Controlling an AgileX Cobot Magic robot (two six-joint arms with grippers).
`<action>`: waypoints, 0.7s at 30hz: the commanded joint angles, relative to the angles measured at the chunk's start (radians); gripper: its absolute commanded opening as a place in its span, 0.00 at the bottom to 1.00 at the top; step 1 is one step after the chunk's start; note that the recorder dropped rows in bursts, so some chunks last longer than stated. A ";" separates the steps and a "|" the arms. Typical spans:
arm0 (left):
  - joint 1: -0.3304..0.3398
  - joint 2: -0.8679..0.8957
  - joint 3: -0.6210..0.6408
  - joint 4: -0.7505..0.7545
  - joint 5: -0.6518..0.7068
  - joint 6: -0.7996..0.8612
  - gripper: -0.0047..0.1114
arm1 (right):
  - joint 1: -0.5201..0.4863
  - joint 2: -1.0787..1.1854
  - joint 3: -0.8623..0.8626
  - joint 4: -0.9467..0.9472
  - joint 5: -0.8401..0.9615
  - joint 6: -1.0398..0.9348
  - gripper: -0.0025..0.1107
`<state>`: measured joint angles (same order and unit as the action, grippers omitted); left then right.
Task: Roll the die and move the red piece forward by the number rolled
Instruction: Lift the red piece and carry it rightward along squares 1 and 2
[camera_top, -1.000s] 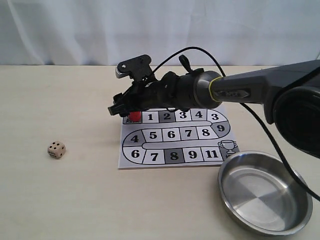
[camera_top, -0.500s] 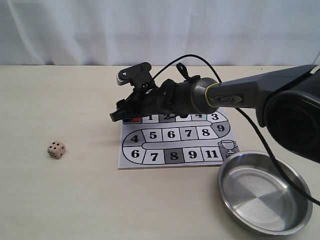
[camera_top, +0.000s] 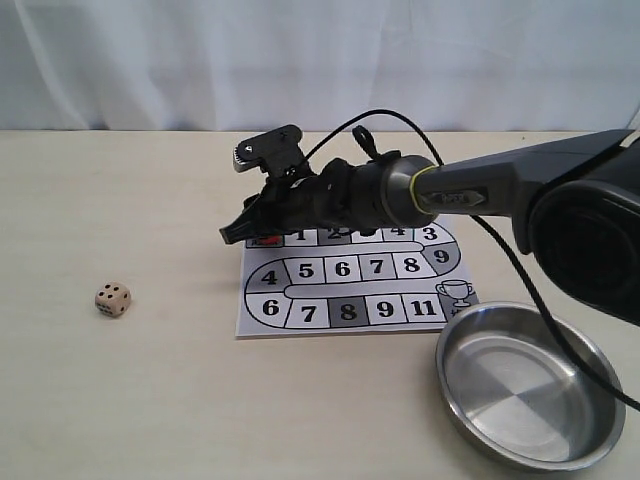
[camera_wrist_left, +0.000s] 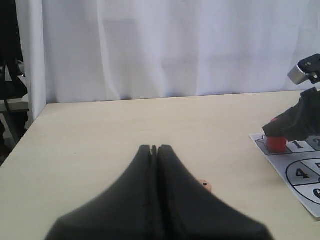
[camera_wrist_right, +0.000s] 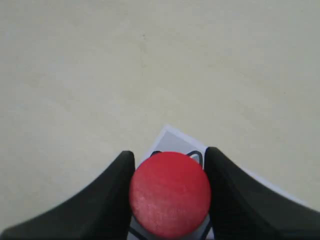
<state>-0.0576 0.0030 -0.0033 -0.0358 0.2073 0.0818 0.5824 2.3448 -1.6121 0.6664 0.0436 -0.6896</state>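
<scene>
The red piece (camera_wrist_right: 170, 194) stands on the start square at the board's far left corner, and in the exterior view only a red sliver (camera_top: 268, 240) of it shows under the arm. My right gripper (camera_wrist_right: 170, 160) is down over it, its two black fingers pressed against its sides. From the left wrist view the same piece (camera_wrist_left: 276, 142) shows under that gripper (camera_wrist_left: 292, 124). The die (camera_top: 113, 299) lies on the table left of the board, several pips up. My left gripper (camera_wrist_left: 154, 148) is shut and empty, with the die (camera_wrist_left: 205, 185) peeking out beside it.
The numbered game board (camera_top: 350, 300) lies flat mid-table. A steel bowl (camera_top: 525, 385) sits at the front right, next to the board's corner. A white curtain hangs behind the table. The right arm's cable loops above the board.
My right gripper dropped over the red piece and its fingers drew in against it. The die stayed where it was.
</scene>
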 joint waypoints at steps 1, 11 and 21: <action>0.000 -0.003 0.003 -0.002 -0.007 0.004 0.04 | 0.000 -0.054 0.002 -0.055 0.035 -0.006 0.06; 0.000 -0.003 0.003 -0.002 -0.007 0.004 0.04 | -0.098 -0.137 0.002 -0.051 0.183 -0.006 0.06; 0.000 -0.003 0.003 -0.002 -0.007 0.004 0.04 | -0.135 -0.037 0.002 -0.046 0.220 0.001 0.06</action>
<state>-0.0576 0.0030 -0.0033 -0.0358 0.2073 0.0818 0.4471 2.2744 -1.6121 0.6224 0.2737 -0.6896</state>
